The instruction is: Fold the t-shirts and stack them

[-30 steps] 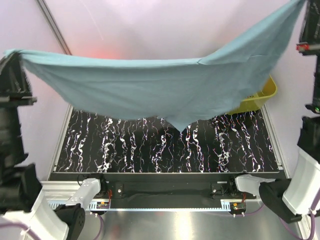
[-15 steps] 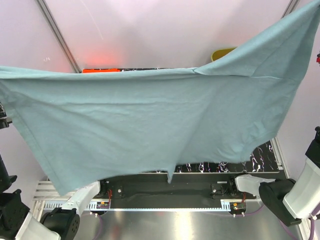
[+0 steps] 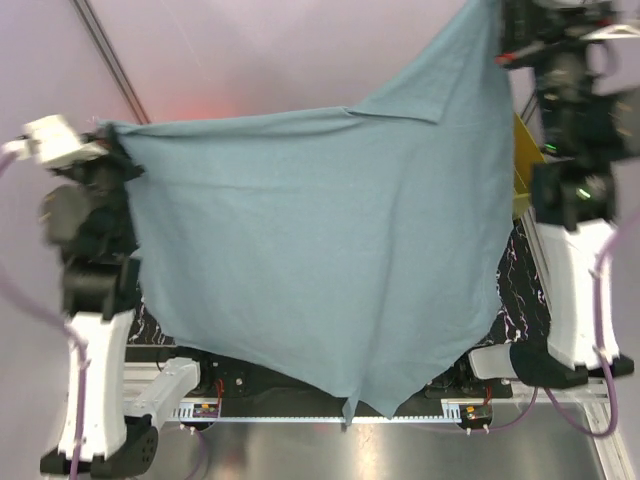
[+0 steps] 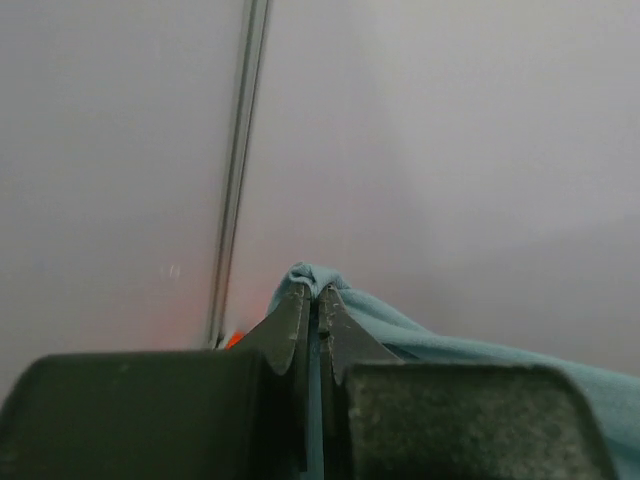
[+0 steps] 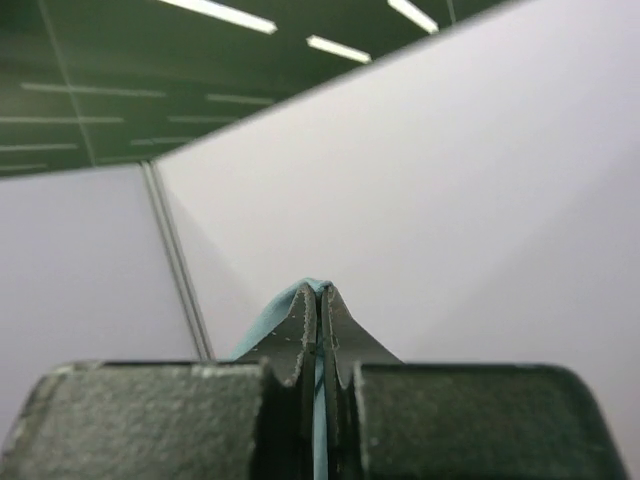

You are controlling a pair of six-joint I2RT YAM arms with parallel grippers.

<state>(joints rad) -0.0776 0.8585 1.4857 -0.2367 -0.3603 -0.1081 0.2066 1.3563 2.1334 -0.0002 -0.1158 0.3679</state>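
At the left, well above the black marbled table (image 3: 524, 285), one corner of the blue-grey t-shirt (image 3: 320, 250) is pinched between the tightly closed jaws of the left gripper (image 4: 316, 300). The cloth is held spread in the air over the table as a broad sheet, with its lowest tip hanging at the table's near edge. At the right, another corner is clamped in the closed right gripper (image 5: 320, 295), and a yellow-green tub (image 3: 523, 165) is partly seen at the table's right side.
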